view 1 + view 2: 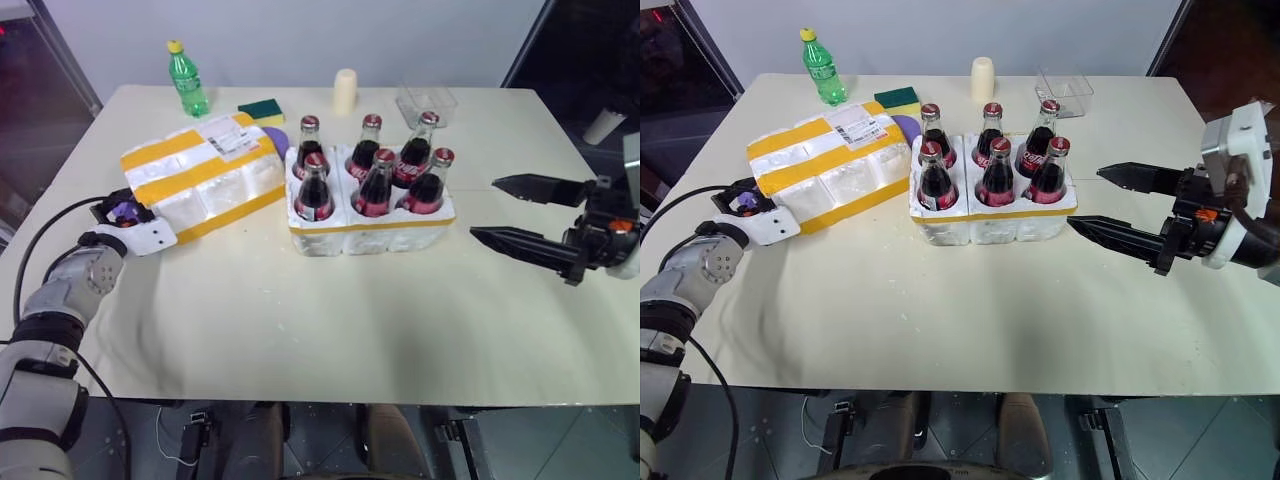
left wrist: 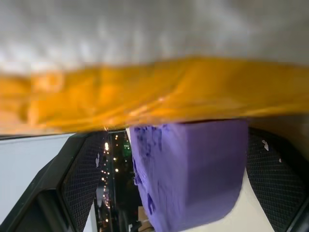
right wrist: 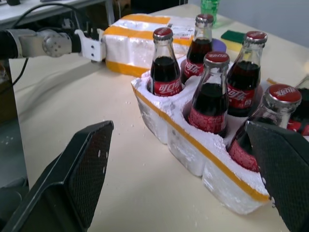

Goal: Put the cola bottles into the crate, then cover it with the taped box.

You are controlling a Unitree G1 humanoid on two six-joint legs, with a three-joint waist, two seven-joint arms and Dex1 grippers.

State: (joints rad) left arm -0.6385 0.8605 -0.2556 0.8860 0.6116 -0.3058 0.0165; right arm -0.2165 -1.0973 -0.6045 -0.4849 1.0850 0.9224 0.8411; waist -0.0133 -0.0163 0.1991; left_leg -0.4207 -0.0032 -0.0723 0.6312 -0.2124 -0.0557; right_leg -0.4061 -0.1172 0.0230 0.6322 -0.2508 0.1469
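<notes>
Several cola bottles [image 1: 375, 185] with red caps stand upright in the wells of the crate [image 1: 370, 228], a white foam tray with a yellow band, at the table's middle. The taped box [image 1: 200, 180], white foam with wide yellow bands and a shipping label, lies to its left. My left gripper [image 1: 155, 230] is pressed against the box's near left end. In the left wrist view its fingers [image 2: 72, 183] stand wide apart under the yellow tape, with a purple block [image 2: 188, 174] between them. My right gripper [image 1: 484, 209] hovers open and empty just right of the crate.
At the back of the cream table [image 1: 300, 320] stand a green plastic bottle [image 1: 187, 80], a yellow-green sponge [image 1: 262, 110], a cream cylinder [image 1: 345, 92] and a clear plastic container [image 1: 425, 103]. A purple piece sits at the box's far right end.
</notes>
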